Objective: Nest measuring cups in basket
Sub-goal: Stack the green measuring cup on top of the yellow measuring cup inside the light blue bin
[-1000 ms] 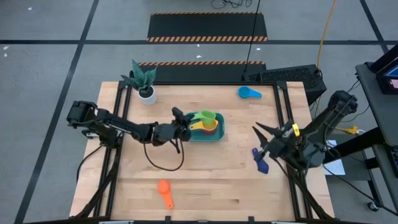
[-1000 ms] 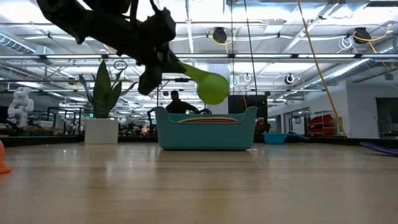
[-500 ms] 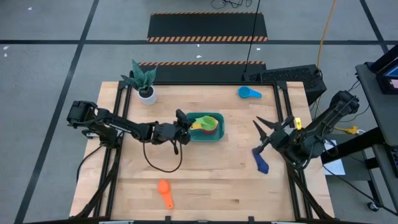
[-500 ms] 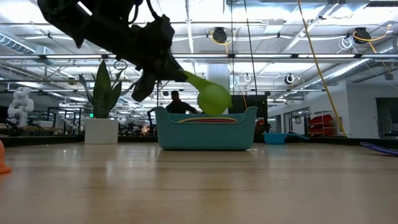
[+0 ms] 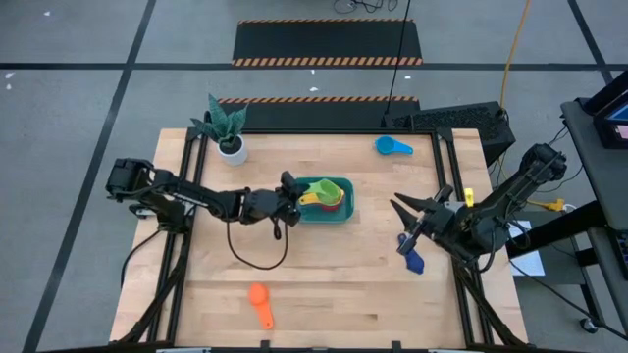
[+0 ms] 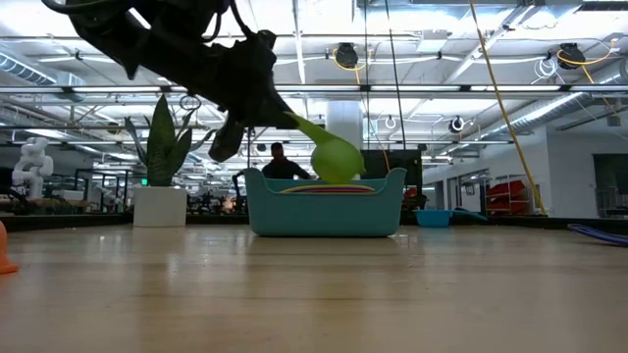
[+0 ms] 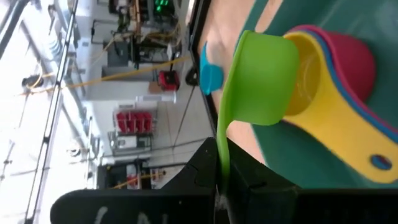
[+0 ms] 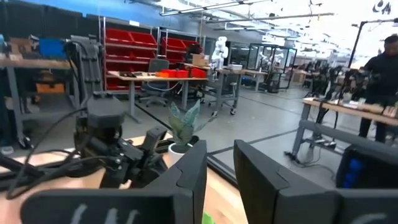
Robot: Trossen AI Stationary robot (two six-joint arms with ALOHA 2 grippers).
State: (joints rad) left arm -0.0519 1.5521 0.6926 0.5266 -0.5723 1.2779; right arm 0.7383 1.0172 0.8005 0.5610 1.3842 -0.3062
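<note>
The left gripper (image 5: 286, 204) is clamped on the flat handle of a lime-green plastic measuring cup (image 5: 325, 186), holding it over the teal rectangular plastic basket (image 5: 345, 212) that sits near the middle of the wooden worktop (image 5: 334, 275), slightly toward its far edge. In the low view the green bowl (image 6: 337, 160) hangs at the basket's rim (image 6: 324, 210), tilted with the handle running up to the dark fingers. The left wrist view shows the green cup (image 7: 264, 78) just above a yellow plastic measuring cup (image 7: 336, 121), which lies nested in a red plastic measuring cup (image 7: 356, 59) inside the basket (image 7: 292, 158); whether green touches yellow cannot be told.

The right gripper (image 5: 407, 224) hangs near the worktop's right edge with its fingers parted and nothing between them, high above a dark blue plastic measuring cup (image 5: 413, 257) lying flat on the wood there.

A light blue plastic measuring cup (image 5: 392, 146) lies near the far right corner of the worktop. An orange plastic measuring cup (image 5: 260, 303) lies near the front edge, left of centre. A small white pot with a green spiky plant (image 5: 226, 129) stands near the far left corner.
</note>
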